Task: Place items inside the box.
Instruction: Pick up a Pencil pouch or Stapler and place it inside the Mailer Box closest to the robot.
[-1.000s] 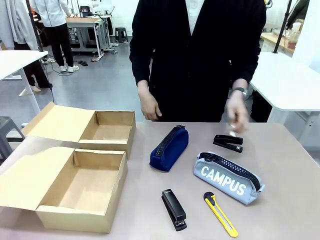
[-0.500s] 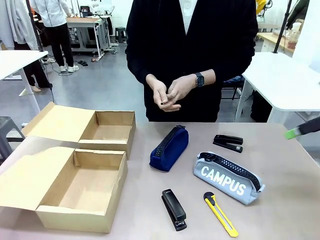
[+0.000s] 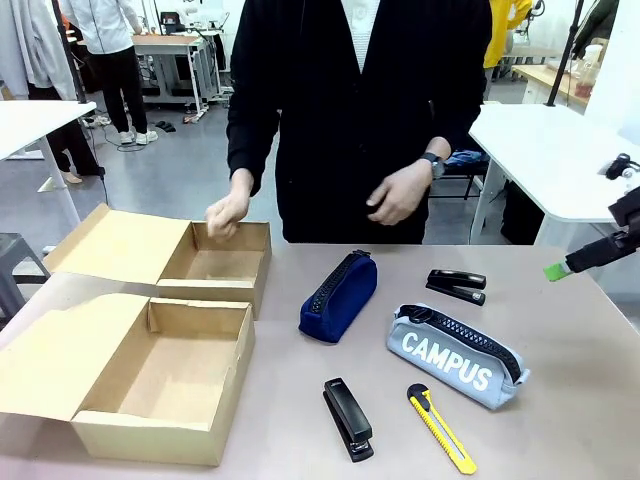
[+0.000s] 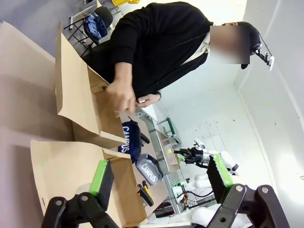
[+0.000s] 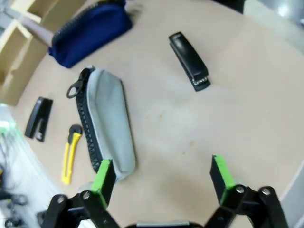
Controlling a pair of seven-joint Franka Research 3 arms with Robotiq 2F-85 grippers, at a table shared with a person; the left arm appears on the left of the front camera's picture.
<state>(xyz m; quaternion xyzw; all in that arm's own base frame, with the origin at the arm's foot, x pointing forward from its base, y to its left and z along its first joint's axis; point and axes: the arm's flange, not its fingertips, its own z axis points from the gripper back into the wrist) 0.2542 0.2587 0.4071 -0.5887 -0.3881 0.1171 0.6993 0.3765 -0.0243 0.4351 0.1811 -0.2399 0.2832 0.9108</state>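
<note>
You see right gripper [image 5: 160,164] spread wide, holding nothing; grey CAMPUS pouch [image 5: 107,121] at its 10 o'clock. Left gripper [image 4: 158,164] likewise released; cardboard box [image 4: 64,164] at its 9 o'clock.

Knife [image 3: 441,430] before CAMPUS pouch [image 3: 455,356] — box [image 3: 150,440] left

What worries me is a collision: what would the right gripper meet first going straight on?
Likely bare table, between the grey pouch and the far stapler; the open right gripper points down at that patch, though depth is unclear.
</note>
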